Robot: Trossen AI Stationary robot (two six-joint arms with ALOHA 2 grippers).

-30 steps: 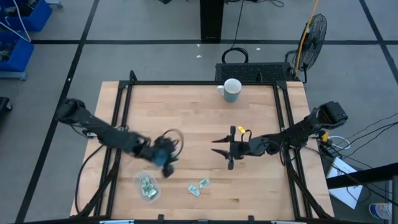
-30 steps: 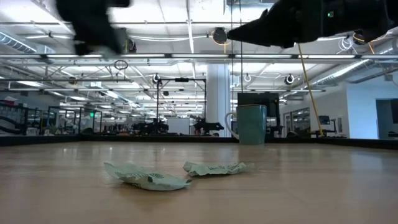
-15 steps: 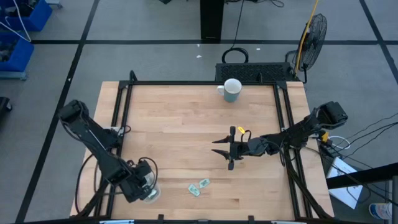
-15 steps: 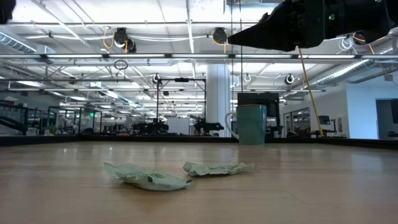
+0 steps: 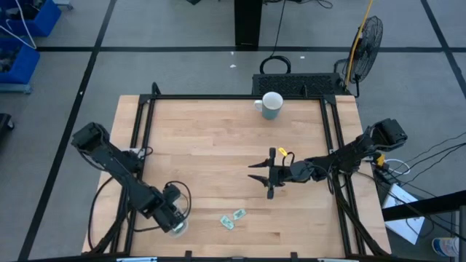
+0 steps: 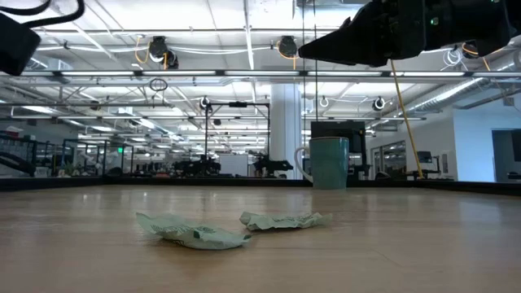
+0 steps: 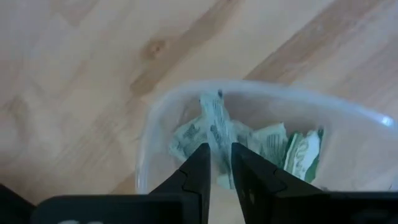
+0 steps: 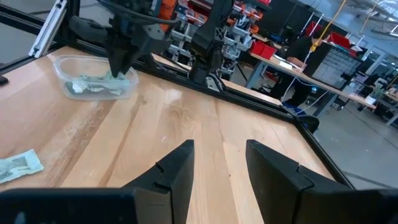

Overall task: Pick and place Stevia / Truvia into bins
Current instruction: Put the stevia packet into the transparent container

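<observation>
Fingers of the left gripper (image 7: pixel 219 163) let go of a Stevia packet (image 7: pixel 215 124) over the clear bin (image 7: pixel 163 112).

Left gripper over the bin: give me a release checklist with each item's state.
1. Left gripper above the clear bin: ok.
2. Packet pinched between the fingers: no, part open and letting it go.
3. Packet inside the rim, not over bare table: ok in the left wrist view.
4. Room in the bin: ok, other packets lie at the bottom.
5. Right gripper out of the way: ok, open at mid-table.
6. Work left: not ok, two packets on the table.
</observation>
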